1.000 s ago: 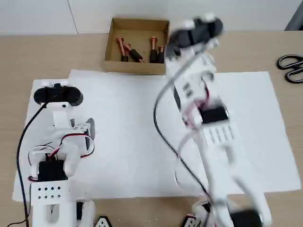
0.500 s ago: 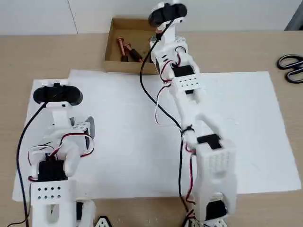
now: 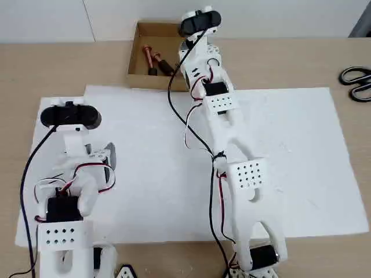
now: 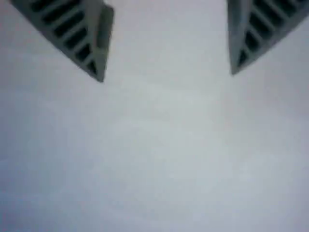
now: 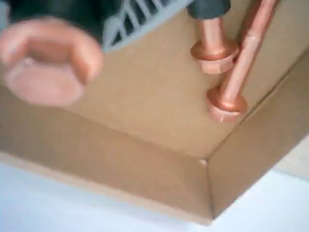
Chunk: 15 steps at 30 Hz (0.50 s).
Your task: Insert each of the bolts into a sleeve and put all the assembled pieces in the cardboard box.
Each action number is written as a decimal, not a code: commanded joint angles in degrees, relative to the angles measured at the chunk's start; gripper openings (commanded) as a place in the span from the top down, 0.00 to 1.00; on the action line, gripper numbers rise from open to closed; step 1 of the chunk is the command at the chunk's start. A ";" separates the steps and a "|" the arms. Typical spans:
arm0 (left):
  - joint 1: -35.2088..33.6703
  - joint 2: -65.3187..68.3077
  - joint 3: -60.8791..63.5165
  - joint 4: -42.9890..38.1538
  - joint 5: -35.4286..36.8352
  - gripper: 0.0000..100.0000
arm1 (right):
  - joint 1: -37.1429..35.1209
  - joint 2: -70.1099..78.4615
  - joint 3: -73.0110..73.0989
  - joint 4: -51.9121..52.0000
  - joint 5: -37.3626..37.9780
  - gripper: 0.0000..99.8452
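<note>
Nearest, left claw (image 4: 166, 73): spread wide, holding nothing, parked low over the white paper sheet (image 3: 290, 145) that covers the wooden surface (image 3: 58, 63). Right arm: stretched across the sheet to the far edge. Right claw (image 5: 104, 29): over the cardboard box (image 3: 153, 83), apparently pinching a copper bolt (image 5: 48, 63) in its dark sleeve, head hanging above the box floor. Box contents: two finished pieces (image 3: 155, 61) lying at its left side; from the right wrist, two bolt heads (image 5: 219, 72) side by side near a corner. Handling, as judged: bolts are stiff metal, small but dense, with smooth shanks likely to slip. The sleeve looks the surer hold, taken across its middle and kept level so that the bolt stays seated. Far right of the surface: scissors (image 3: 356, 81).
</note>
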 commanded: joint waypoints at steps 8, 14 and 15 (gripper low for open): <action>-0.09 -0.88 0.92 -1.23 -0.09 0.84 | -2.33 8.13 -13.63 -1.27 0.53 0.99; -0.09 -0.88 1.98 -1.32 -0.09 0.84 | -1.98 9.98 -14.59 -1.19 0.53 0.98; -0.09 -0.88 1.98 -1.32 -0.09 0.84 | -1.98 9.98 -14.51 -1.10 0.53 0.96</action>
